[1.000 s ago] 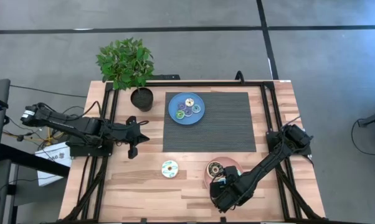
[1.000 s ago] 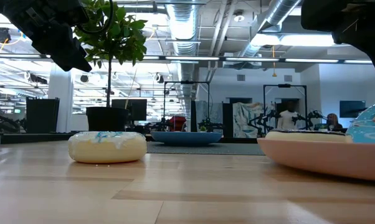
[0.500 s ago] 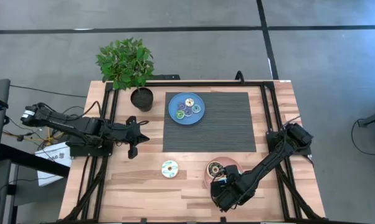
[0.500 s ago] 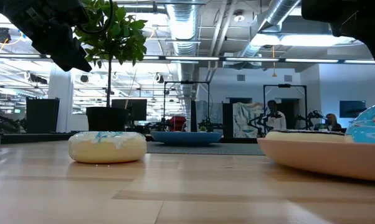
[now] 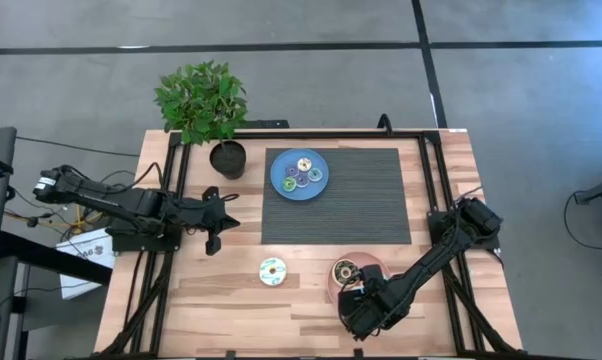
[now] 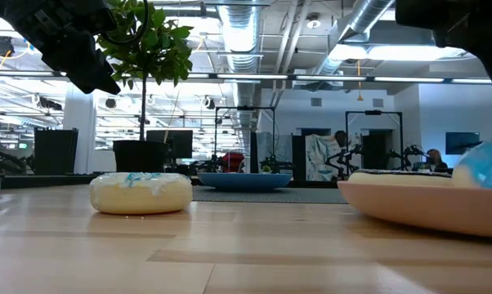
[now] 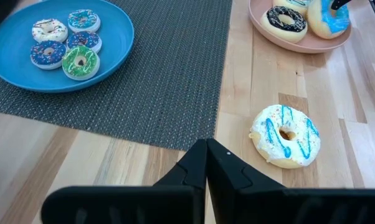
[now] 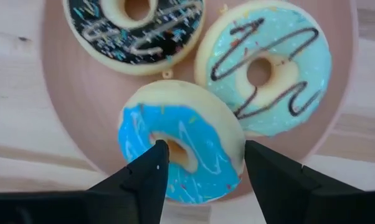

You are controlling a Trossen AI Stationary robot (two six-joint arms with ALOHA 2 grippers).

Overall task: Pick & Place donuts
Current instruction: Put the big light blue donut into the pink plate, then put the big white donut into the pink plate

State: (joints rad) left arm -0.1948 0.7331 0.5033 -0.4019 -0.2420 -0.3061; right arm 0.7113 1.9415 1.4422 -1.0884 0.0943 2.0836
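My right gripper [image 8: 206,149] hovers over the pink plate [image 8: 81,106] at the table's near right [image 5: 376,262] and is shut on a blue-iced donut [image 8: 187,146]. A dark brown donut [image 8: 134,31] and a light blue donut with brown drizzle [image 8: 265,68] lie flat on that plate. A cream donut with blue drizzle [image 5: 272,270] lies flat on the wood. Several tiny donuts [image 7: 66,40] sit on the blue plate [image 7: 13,68]. My left gripper [image 7: 206,144] is shut and waits above the table's left side [image 5: 213,222]. My right gripper holds the blue-iced donut by one side of its ring [image 8: 218,155], coming from above and pointing down. One finger [image 8: 157,155] stands at the hole and the other [image 8: 256,162] at the outer rim. The donut sits tilted, its lower part on the pink plate [image 7: 299,45].
A dark woven mat [image 5: 361,200] lies under the blue plate at the table's middle and far side. A potted plant [image 5: 203,100] stands at the far left corner. Black frame rails run along both sides. Bare wood lies around the cream donut.
The blue-iced donut in my right gripper has shifted a little over the pink plate and shows blurred in the low view. Both arms have otherwise kept their places.
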